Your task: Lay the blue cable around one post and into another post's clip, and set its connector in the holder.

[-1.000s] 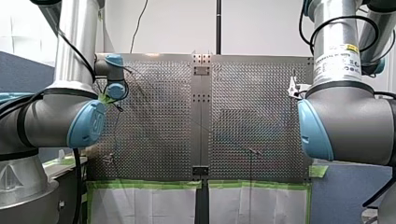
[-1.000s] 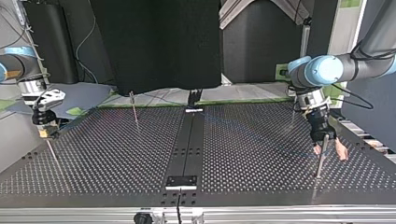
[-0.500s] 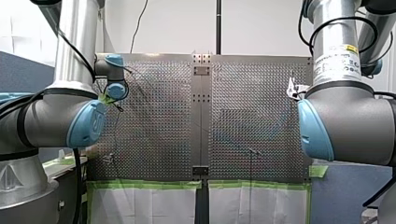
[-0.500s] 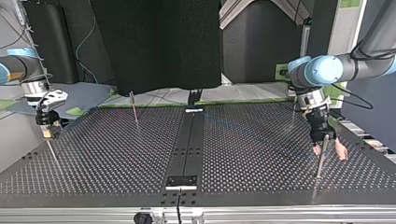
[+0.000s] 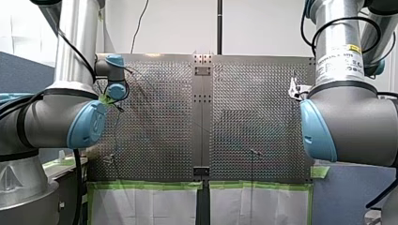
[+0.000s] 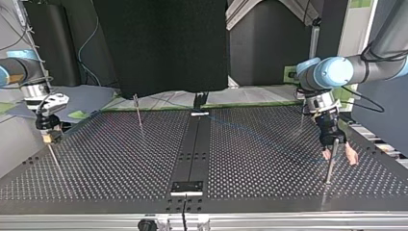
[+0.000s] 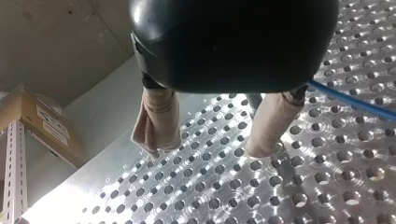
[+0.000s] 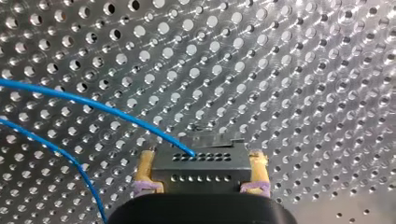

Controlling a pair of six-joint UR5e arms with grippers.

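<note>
In the right wrist view my right gripper (image 8: 201,171) is shut on the dark grey connector (image 8: 201,161), one yellow pad on each side. The blue cable (image 8: 112,114) leaves the connector and loops over the perforated plate. In the top view that gripper (image 6: 46,135) hangs at the left above a thin post (image 6: 53,156). My left gripper (image 6: 339,155) stands open at the top view's right, its beige pads astride another post (image 6: 330,166). In the left wrist view the fingers (image 7: 156,122) are apart, and the cable (image 7: 355,103) passes beside one of them.
A third post (image 6: 138,109) stands at the back left of the top view. A black centre strip (image 6: 195,144) carries a plate (image 6: 187,187) near the front edge and a fitting (image 6: 198,103) at the far edge. The faint cable (image 6: 269,139) crosses the top view's right half.
My right gripper with the connector is still in about the same place. My left gripper has stayed open at its post.
</note>
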